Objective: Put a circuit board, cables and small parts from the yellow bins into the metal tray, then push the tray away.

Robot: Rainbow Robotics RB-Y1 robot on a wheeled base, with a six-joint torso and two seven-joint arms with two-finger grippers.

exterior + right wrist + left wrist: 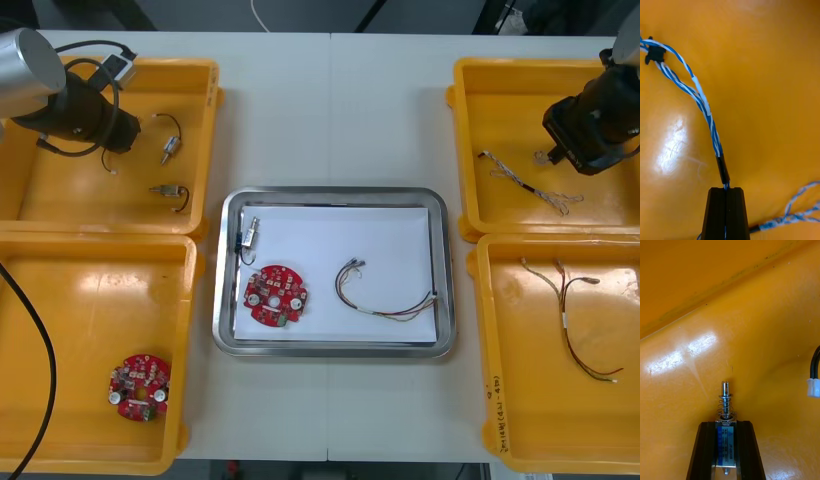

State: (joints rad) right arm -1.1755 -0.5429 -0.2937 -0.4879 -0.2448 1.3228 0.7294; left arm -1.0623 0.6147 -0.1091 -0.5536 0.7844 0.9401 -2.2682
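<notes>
Glossy, scuffed plastic yellow bins; shiny metal tray, matt white inside.

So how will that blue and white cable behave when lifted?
Probably floppy: the cable curves loosely from the right gripper, shut on it in the far right bin. Likely light; the trailing end may snag. Left gripper holds a small metal part in the far left bin.

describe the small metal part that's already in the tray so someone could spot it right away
Find the metal tray in the middle, between the yellow bins. In its far left corner, just beyond the round red circuit board, lies the small metal part. Unlike those in the far left yellow bin, it rests on white, not yellow.
</notes>
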